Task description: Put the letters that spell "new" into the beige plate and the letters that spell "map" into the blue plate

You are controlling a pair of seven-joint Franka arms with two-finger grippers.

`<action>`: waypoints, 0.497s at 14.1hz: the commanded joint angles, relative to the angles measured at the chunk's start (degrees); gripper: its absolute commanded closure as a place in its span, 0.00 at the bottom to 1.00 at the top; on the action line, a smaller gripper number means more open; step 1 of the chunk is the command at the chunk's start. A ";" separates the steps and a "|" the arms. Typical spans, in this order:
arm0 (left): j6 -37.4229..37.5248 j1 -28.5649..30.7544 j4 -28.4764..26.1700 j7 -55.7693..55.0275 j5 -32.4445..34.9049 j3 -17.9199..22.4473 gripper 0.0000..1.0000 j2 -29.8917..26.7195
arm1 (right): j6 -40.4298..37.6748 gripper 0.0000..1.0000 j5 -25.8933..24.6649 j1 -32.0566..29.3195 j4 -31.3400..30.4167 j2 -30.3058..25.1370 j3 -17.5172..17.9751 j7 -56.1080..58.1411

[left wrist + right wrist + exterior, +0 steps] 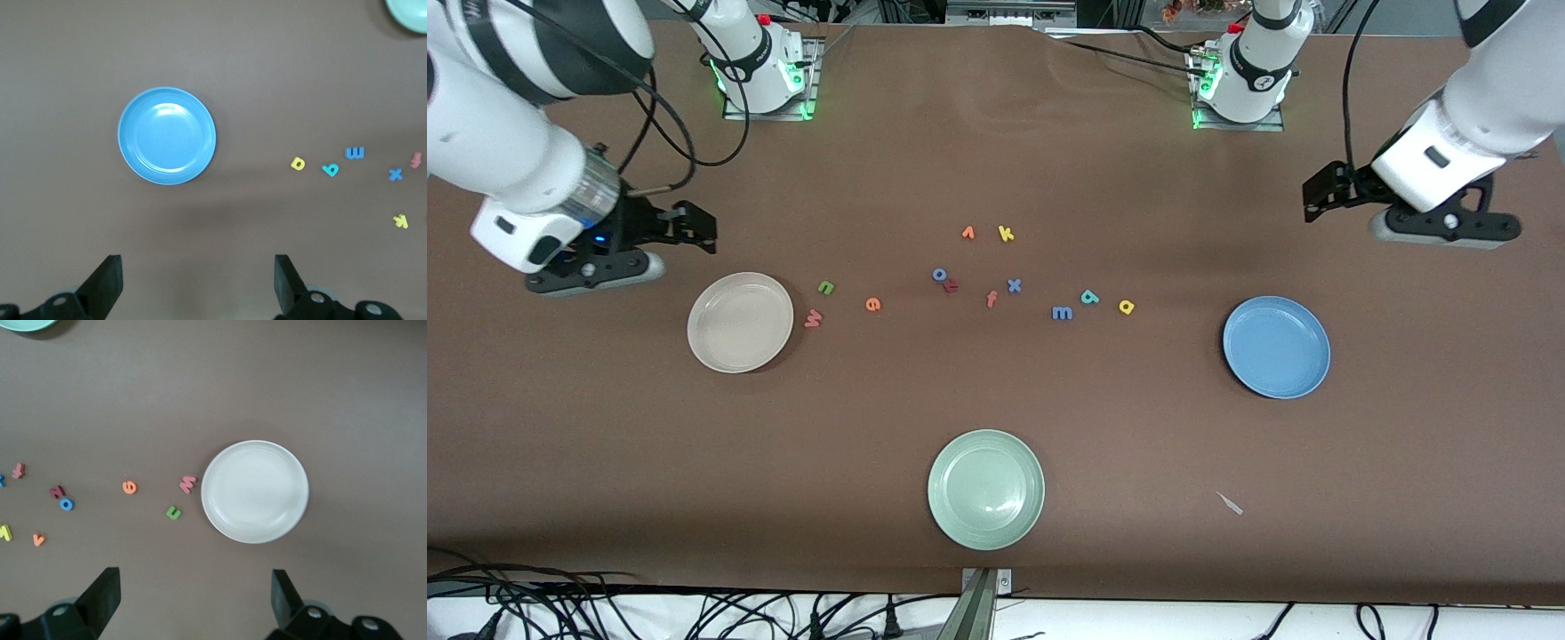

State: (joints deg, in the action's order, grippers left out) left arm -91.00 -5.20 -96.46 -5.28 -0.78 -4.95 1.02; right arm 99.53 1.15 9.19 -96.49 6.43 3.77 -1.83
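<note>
Nothing is sorted yet; both plates are bare.

Front view: the beige plate (740, 322) has the w (813, 317), n (827, 286) and e (873, 304) lying just beside it on the bench (996, 133). The m (1062, 312), a (1089, 296) and p (1127, 307) lie between the middle and the blue plate (1276, 347).
Left wrist view: the left gripper (197, 283) hangs near the blue plate with its fingers wide open, holding nothing.
Right wrist view: the right gripper (196, 601) does the same by the beige plate.

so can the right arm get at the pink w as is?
Probably yes. The right gripper hangs open over bare table near the beige plate; the w lies flat beside that plate, nothing on it. The green n sits close by.
</note>
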 commanded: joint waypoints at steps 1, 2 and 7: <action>0.12 -2.97 1.80 0.10 0.43 -0.58 0.00 6.96 | 6.09 0.00 0.79 -0.31 -6.76 -1.60 2.56 -4.04; -0.40 -4.37 2.67 0.18 0.34 -0.58 0.00 10.29 | 8.73 0.00 0.70 -0.31 -9.22 -1.60 3.61 -5.45; -12.41 -12.01 4.00 -0.17 -0.19 -0.58 0.00 20.23 | 25.24 0.00 0.61 -0.31 -25.21 -4.05 7.13 -8.53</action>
State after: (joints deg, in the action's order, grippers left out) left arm -100.32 -14.57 -95.21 -5.49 -0.81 -6.02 17.61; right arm 118.08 1.16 9.35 -113.06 6.20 9.77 -9.18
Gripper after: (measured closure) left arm 0.000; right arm 0.000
